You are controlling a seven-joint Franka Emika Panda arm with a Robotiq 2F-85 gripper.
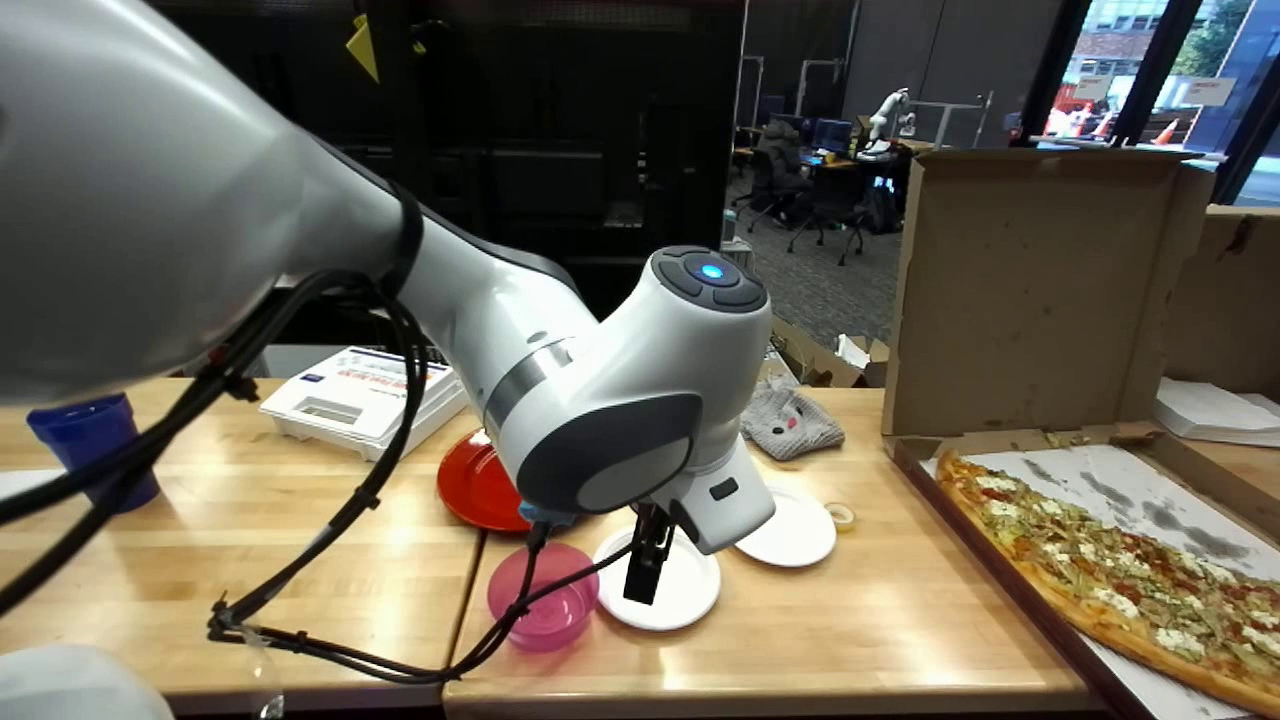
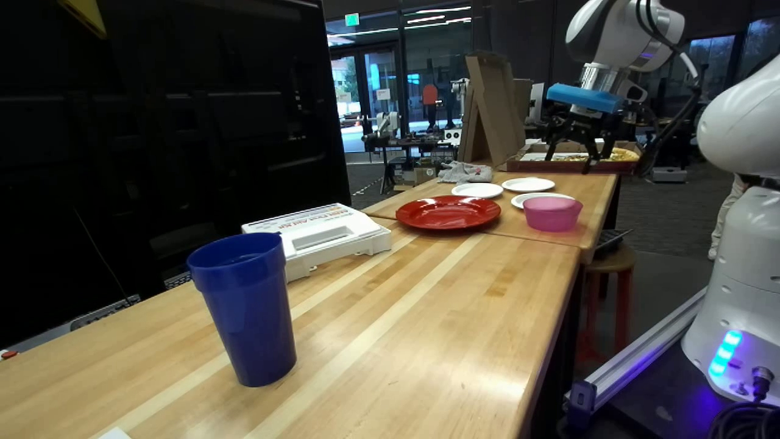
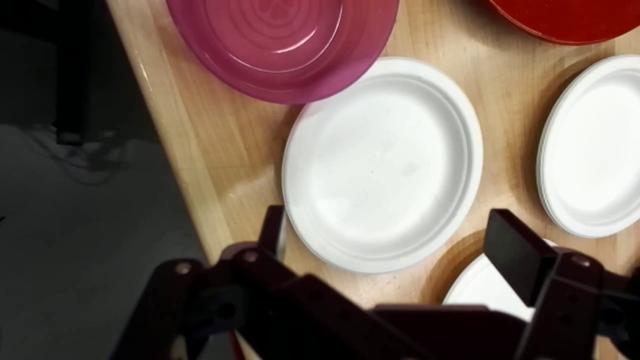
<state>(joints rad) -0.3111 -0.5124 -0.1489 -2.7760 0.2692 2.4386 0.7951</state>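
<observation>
My gripper (image 3: 390,225) is open with nothing between its fingers. It also shows in both exterior views (image 1: 645,570) (image 2: 573,155), held above the table. The nearest thing below it is a white plate (image 3: 375,170), flat on the table. A translucent pink bowl (image 3: 280,55) stands beside that plate and covers part of its rim in the wrist view. A second white plate (image 3: 595,150) lies to the right. A third (image 3: 480,287) is partly hidden behind the right finger. A red plate (image 3: 580,17) shows at the top right, and also in both exterior views (image 1: 475,485) (image 2: 448,213).
An open pizza box (image 1: 1040,290) holding pizza (image 1: 1120,570) stands at the table's end. A grey knitted cloth (image 1: 790,422) and a tape roll (image 1: 840,515) lie near the plates. A white case (image 2: 323,235) and blue cup (image 2: 250,311) stand farther along. The table edge (image 3: 165,150) runs close by.
</observation>
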